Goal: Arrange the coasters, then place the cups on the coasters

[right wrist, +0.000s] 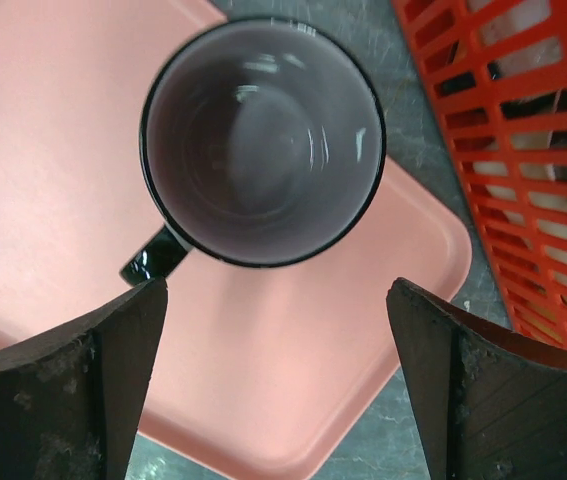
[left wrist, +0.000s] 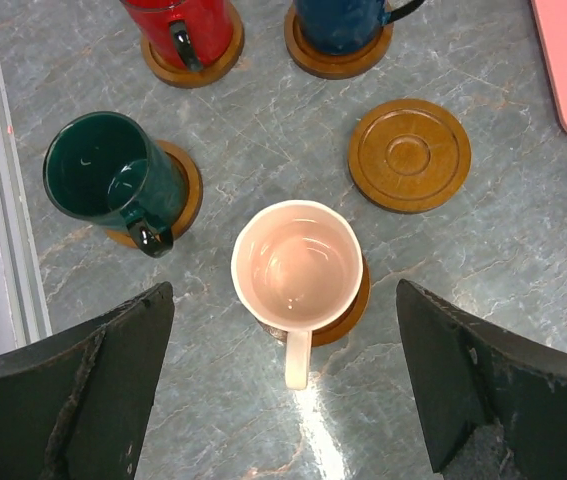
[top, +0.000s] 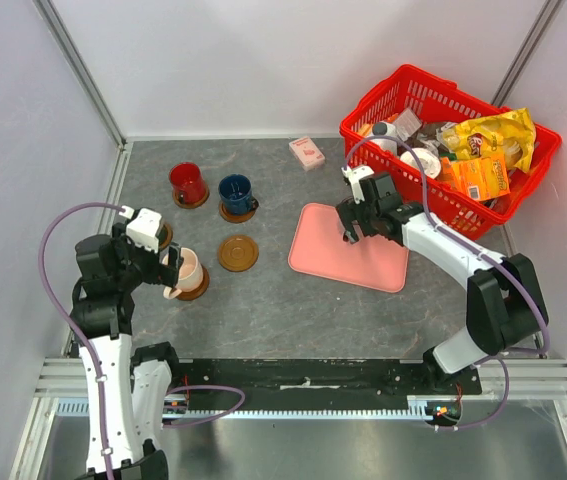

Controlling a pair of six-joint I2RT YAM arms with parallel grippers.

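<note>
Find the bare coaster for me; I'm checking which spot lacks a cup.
Top view, left of centre: the bare coaster lies between the cream mug and the pink tray, below the navy mug.

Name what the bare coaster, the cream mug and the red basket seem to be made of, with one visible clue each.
Bare coaster: likely wood, satin finish; brown tone, turned rings.
Cream mug: probably glazed ceramic; glossy highlights inside.
Red basket: seemingly moulded plastic; uniform colour, slotted walls.

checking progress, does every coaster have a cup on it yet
No, one coaster lies bare, with nothing on it, just beside the cream cup.
</note>
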